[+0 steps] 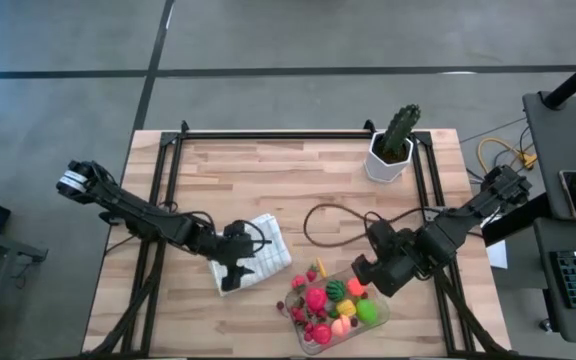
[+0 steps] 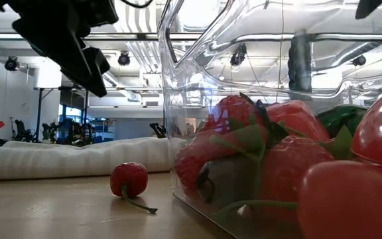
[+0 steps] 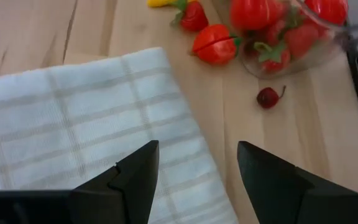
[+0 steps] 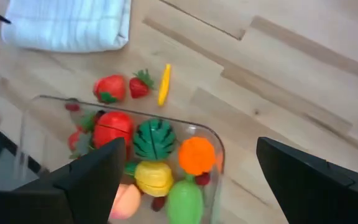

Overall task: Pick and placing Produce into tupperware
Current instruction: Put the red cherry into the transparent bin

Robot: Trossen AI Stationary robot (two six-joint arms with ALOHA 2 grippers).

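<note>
Grey floor (image 1: 288, 40) crossed by dark seams — a black desk (image 1: 558, 200) beside the table, ceiling lights (image 2: 125, 58) overhead.

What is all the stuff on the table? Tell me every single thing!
Tupperware: one, clear, near edge of the table, right of centre, full of toy produce.
Loose produce: a red tomato, a strawberry and a yellow piece beside the tupperware; one red cherry between it and the cloth.
Cloth: one, white checked, folded, left of the tupperware.
Cactus: one, dark green, white pot, far right corner.
Cable: one, dark, looped mid-table.
Left claw: open, empty, over the cloth's edge.
Right claw: open, empty, over the tupperware's far side.
</note>
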